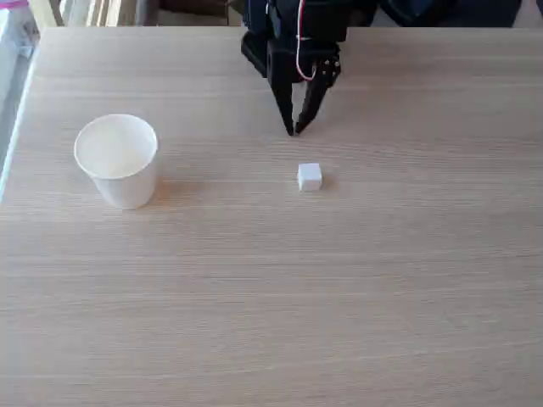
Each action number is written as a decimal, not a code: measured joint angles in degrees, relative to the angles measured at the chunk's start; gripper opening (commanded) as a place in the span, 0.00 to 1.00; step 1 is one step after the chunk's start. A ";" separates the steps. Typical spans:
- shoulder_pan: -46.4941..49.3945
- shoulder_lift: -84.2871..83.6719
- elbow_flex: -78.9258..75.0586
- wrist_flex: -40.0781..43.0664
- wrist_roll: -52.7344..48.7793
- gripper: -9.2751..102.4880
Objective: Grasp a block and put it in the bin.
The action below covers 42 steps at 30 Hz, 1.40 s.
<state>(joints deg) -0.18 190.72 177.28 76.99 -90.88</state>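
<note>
A tiny white cube, the block (310, 176), rests on the wooden table a little right of centre in the fixed view. The bin, a white paper cup (118, 160), stands upright at the left with nothing visible inside. My black gripper (294, 130) hangs from the arm at the top centre, pointing down at the table just behind the block and slightly to its left. Its fingertips meet at the bottom with nothing between them. A gap of bare table separates the tips from the block.
The light wooden table (271, 297) spans the whole view, with wide bare room in front and to the right. Its left edge (15, 127) runs beside a pale grey surface. A red wire (302, 51) runs along the arm.
</note>
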 measured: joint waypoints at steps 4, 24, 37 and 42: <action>-1.41 0.00 0.00 0.00 -0.18 0.10; -1.67 0.00 0.00 0.00 -0.26 0.10; -1.67 0.00 0.00 -0.09 -0.26 0.09; -0.62 -5.10 -0.09 -6.15 -0.18 0.13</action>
<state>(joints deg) -0.79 185.62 177.19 70.84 -91.05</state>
